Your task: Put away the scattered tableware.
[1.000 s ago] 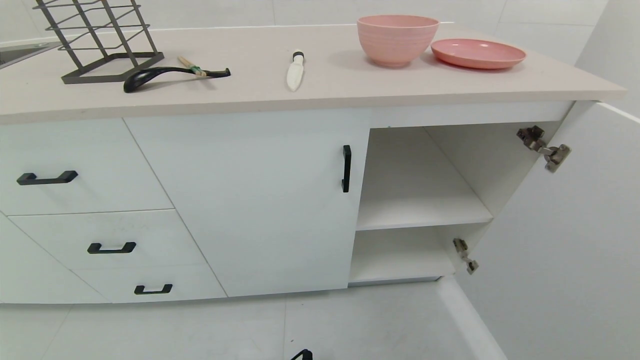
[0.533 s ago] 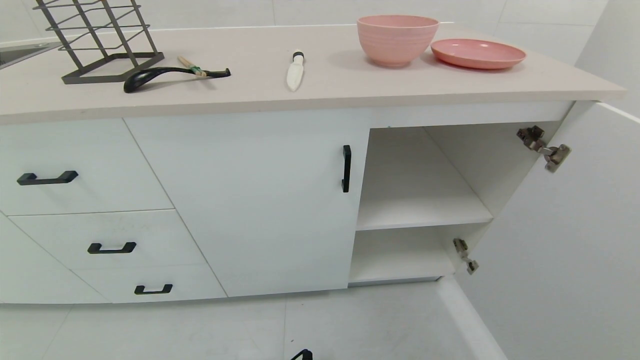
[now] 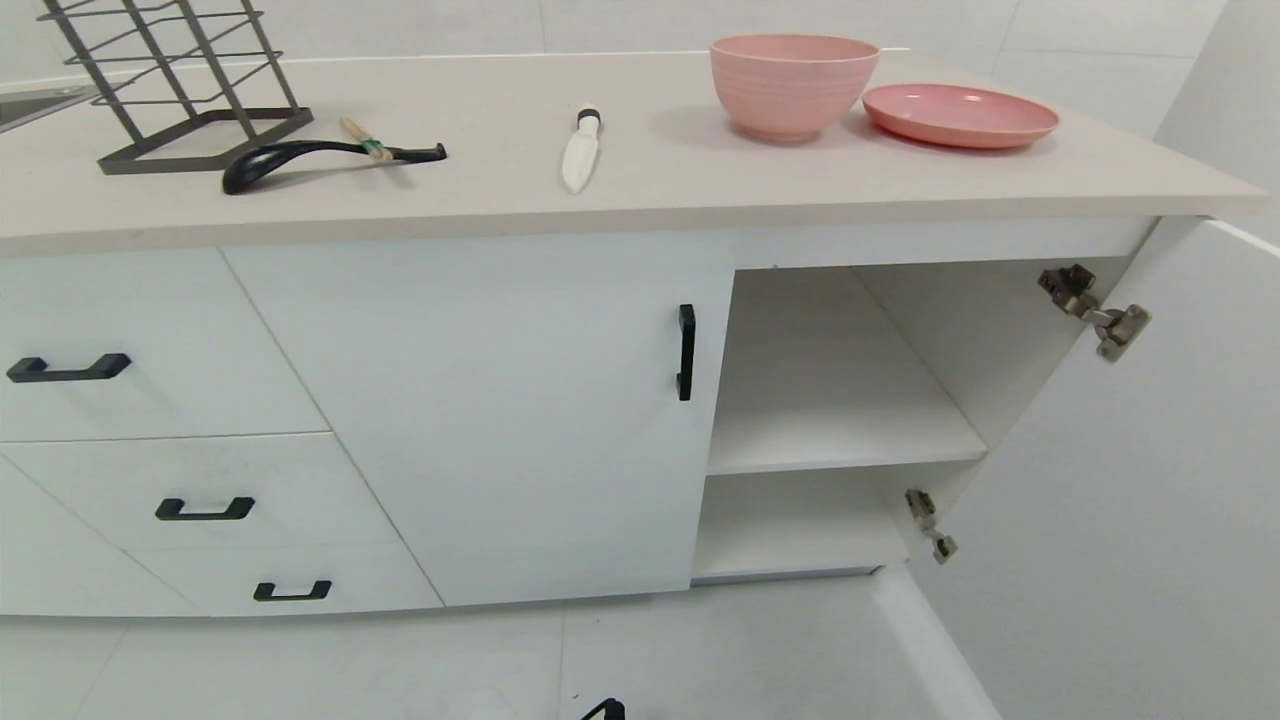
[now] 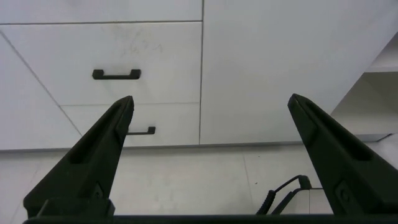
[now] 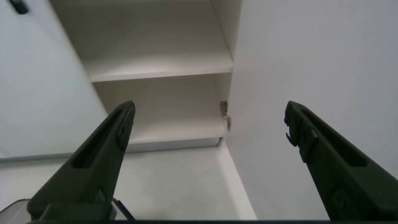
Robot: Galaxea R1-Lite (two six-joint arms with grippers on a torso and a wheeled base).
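Note:
On the beige countertop [image 3: 480,205] stand a pink bowl [image 3: 793,84] and, to its right, a pink plate [image 3: 960,114]. A white knife with a dark collar [image 3: 580,152] lies mid-counter. Farther left a black ladle [image 3: 300,160] lies across a pair of wooden chopsticks [image 3: 362,139], beside a dark wire rack [image 3: 170,85]. My left gripper [image 4: 210,106] is open low in front of the drawers, holding nothing. My right gripper [image 5: 210,112] is open, facing the open cupboard, also holding nothing.
The right cupboard door [image 3: 1130,480] is swung wide open, baring two bare white shelves [image 3: 840,435]. The left door with its black handle [image 3: 685,352] is closed. Three drawers with black handles [image 3: 204,509] sit at left. A sink corner [image 3: 30,103] shows far left. Tiled floor lies below.
The whole head view has shifted slightly down and left, so the camera moved. Nothing on the counter has changed place.

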